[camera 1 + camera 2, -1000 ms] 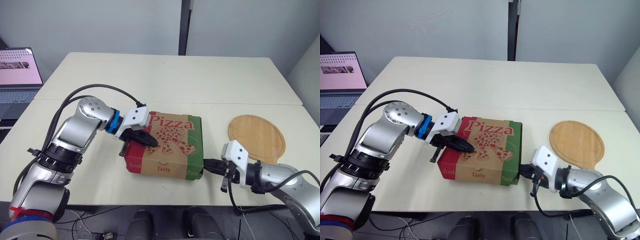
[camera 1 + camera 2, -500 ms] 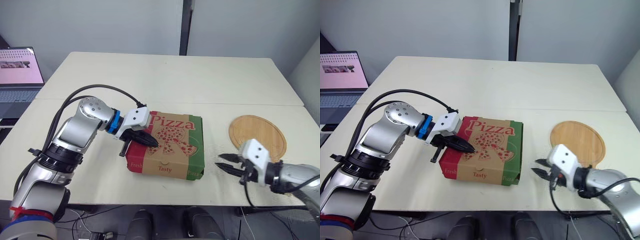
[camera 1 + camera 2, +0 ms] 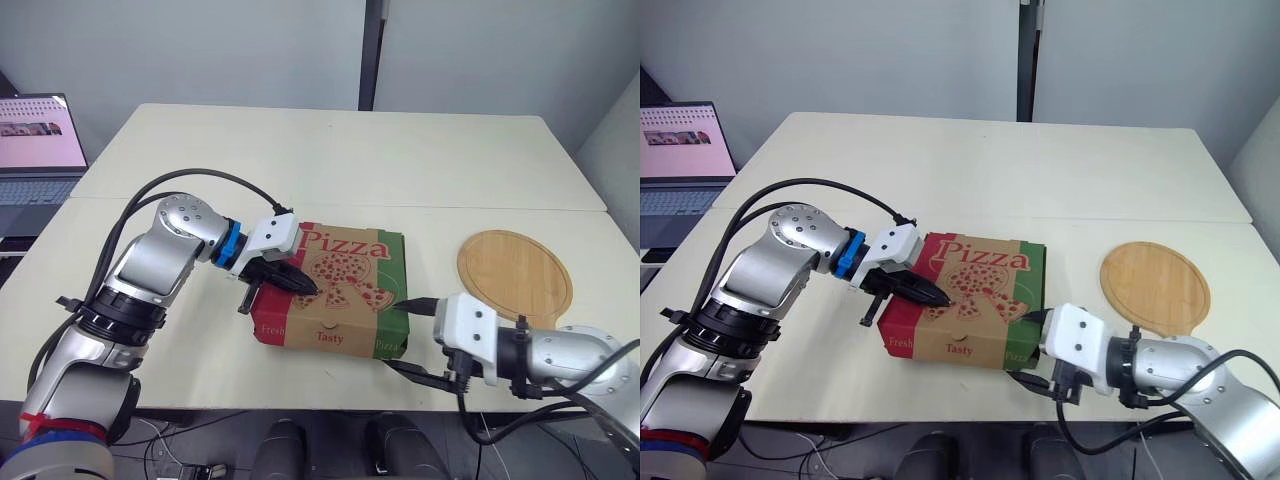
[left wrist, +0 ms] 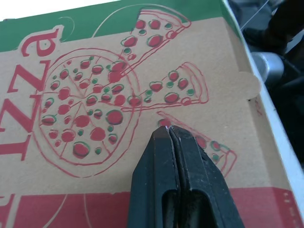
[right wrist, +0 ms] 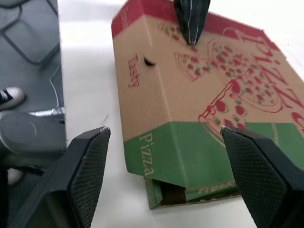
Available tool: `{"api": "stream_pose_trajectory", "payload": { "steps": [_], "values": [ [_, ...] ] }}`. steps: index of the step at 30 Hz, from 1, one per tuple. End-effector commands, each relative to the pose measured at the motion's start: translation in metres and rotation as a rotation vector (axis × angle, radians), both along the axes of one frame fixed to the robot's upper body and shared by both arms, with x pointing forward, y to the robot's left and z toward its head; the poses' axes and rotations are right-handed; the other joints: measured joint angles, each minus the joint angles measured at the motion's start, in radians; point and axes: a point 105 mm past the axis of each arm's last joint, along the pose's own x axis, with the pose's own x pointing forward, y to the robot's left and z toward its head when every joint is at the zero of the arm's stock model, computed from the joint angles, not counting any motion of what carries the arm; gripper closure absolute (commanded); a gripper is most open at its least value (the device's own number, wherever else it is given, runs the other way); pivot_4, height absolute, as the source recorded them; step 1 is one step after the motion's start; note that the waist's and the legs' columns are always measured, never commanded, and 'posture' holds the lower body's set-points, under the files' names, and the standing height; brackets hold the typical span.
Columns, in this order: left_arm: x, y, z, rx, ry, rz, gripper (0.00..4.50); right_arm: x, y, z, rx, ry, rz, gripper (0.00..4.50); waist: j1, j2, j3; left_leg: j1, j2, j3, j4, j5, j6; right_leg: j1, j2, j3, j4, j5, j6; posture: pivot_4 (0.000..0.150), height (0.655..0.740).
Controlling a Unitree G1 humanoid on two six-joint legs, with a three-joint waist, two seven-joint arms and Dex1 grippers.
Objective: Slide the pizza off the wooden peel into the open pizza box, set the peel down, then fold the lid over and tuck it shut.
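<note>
Status: lid [image 4: 95,102] down on pizza box [image 3: 320,338], empty peel [image 3: 515,275] right of it; left tool [image 3: 308,286] closed, pressing lid; right tool [image 3: 408,337] open at box corner. Tuck pending.

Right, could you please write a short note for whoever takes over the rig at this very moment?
Left gripper: shut, tips pressing down on the pizza box lid.
Right gripper: open wide, straddling the box's near right corner, holding nothing.
Wooden peel: bare, lying flat on the table, right of the box.
Done: peel set down, lid folded over.
Left: the side flap at that corner gapes; it probably needs tucking in.
</note>
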Motion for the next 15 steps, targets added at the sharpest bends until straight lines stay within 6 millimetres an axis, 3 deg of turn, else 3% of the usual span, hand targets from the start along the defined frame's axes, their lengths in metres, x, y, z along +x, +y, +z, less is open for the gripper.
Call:
{"api": "stream_pose_trajectory", "payload": {
  "steps": [1, 15],
  "values": [
    [-0.004, -0.002, 0.011, -0.012, -0.028, -0.029, 4.5, 0.006, 0.004, 0.004, -0.013, -0.078, 0.001, 0.48, 0.0, 0.0, 0.0, 0.0, 0.0, 0.0, 0.0, 0.0, 0.0, 0.0, 0.0, 0.0, 0.0, 0.0, 0.0, 0.15, 0.74],
    [-0.008, -0.003, 0.012, 0.007, -0.036, -0.064, 4.5, 0.024, 0.003, 0.01, 0.009, -0.137, -0.064, 0.48, 0.0, 0.0, 0.0, 0.0, 0.0, 0.0, 0.0, 0.0, 0.0, 0.0, 0.0, 0.0, 0.0, 0.0, 0.0, 0.15, 0.74]
  ]
}}
